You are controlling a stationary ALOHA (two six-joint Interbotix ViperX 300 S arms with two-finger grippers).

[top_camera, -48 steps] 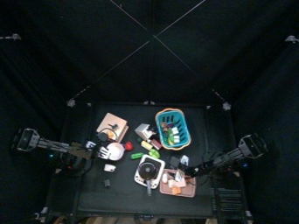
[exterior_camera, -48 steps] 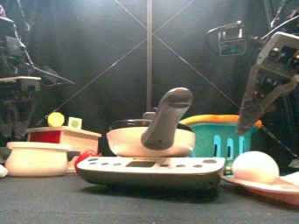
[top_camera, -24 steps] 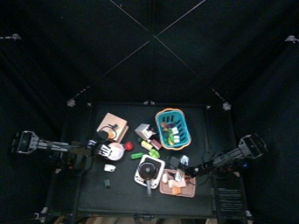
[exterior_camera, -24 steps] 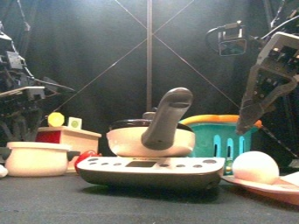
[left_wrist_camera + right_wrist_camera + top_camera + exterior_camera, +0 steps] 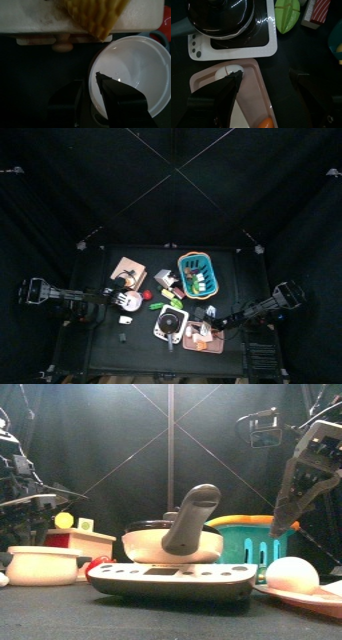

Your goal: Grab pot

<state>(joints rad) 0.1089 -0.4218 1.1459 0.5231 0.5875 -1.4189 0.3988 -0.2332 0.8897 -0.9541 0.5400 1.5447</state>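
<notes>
The pot (image 5: pixel 130 302) is small, round and white and stands on the table's left part, low at the left in the front view (image 5: pixel 40 564). In the left wrist view its inside (image 5: pixel 137 65) shows white. My left gripper (image 5: pixel 116 300) is at the pot's left side. Its jaws (image 5: pixel 87 84) are open and straddle the rim, one inside and one outside. My right gripper (image 5: pixel 217 320) hangs open and empty above the pink tray (image 5: pixel 214 82), its jaws wide apart (image 5: pixel 266 73). It shows high at the right in the front view (image 5: pixel 283 514).
A white toy stove (image 5: pixel 170 324) with a dark pan and grey handle (image 5: pixel 191 514) stands at the front middle. The teal basket (image 5: pixel 198 273) is behind it. A white board (image 5: pixel 130 271) with yellow pieces lies behind the pot. The pink tray holds a white egg (image 5: pixel 290 572).
My left arm has come lower and a little to the right, onto the pot. The right arm has not moved.
</notes>
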